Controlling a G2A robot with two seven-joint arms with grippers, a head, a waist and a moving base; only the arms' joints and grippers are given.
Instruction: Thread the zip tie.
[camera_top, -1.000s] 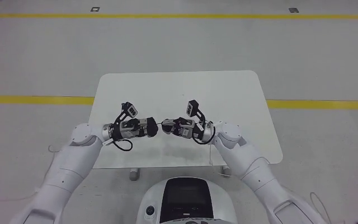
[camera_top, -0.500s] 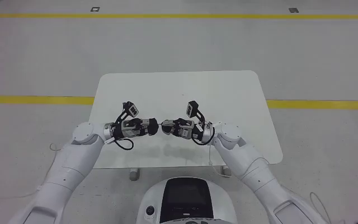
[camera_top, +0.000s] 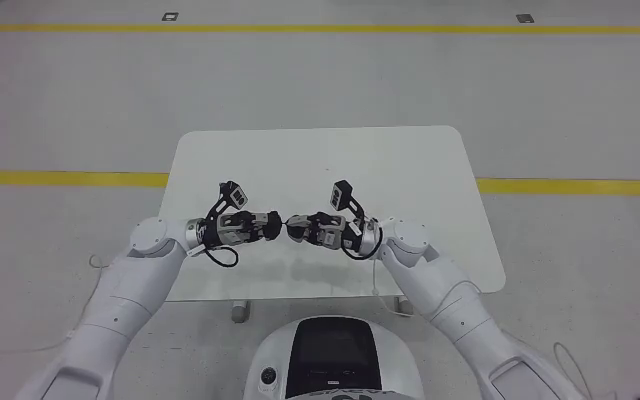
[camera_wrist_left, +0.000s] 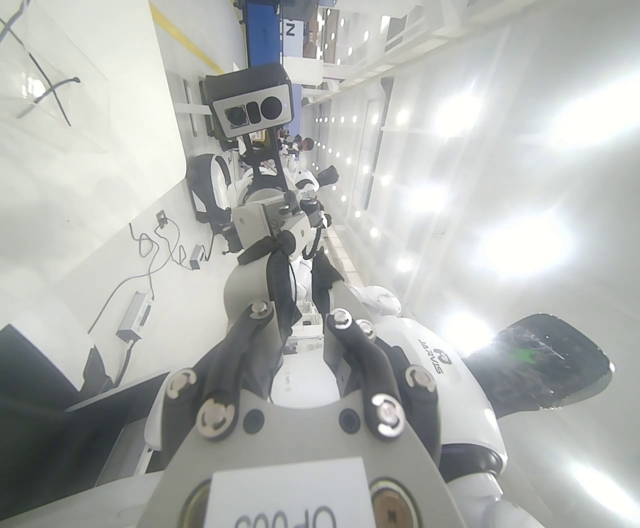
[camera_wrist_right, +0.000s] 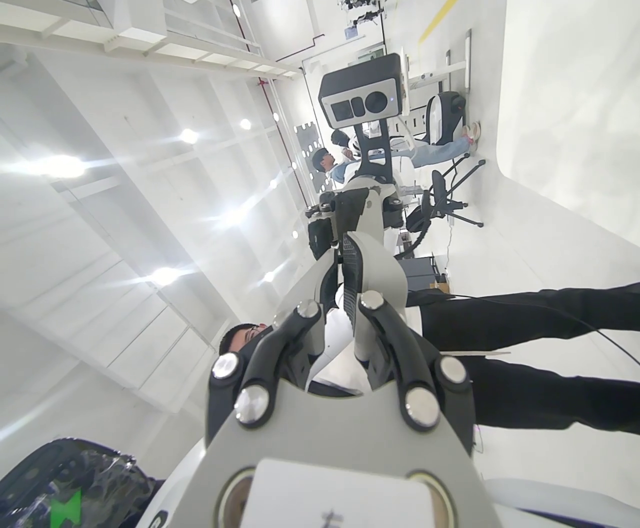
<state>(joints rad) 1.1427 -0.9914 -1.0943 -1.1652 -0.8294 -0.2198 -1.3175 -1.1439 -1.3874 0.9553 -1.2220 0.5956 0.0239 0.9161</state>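
Above the front middle of the white table (camera_top: 400, 170) my two grippers meet tip to tip. My left gripper (camera_top: 277, 224) comes in from the left and my right gripper (camera_top: 295, 226) from the right. A thin black zip tie (camera_top: 287, 220) bridges the small gap between them, and my right gripper is shut on it while my left is still closing. In the left wrist view my left gripper (camera_wrist_left: 295, 255) has its black pads a little apart right against the other gripper's grey body. In the right wrist view my right gripper (camera_wrist_right: 342, 245) is pinched shut in front of the left one. The tie's head and tip are hidden between the fingers.
Thin black strips (camera_wrist_left: 45, 95) show crossed in the upper left corner of the left wrist view. The table's front edge (camera_top: 330, 296) runs just below both wrists. Cables and power bricks (camera_wrist_left: 135, 310) lie on the floor beside the table.
My left gripper has edged slightly toward the right gripper, narrowing the gap. The right arm has barely shifted. The right gripper stays shut while the left is closing.
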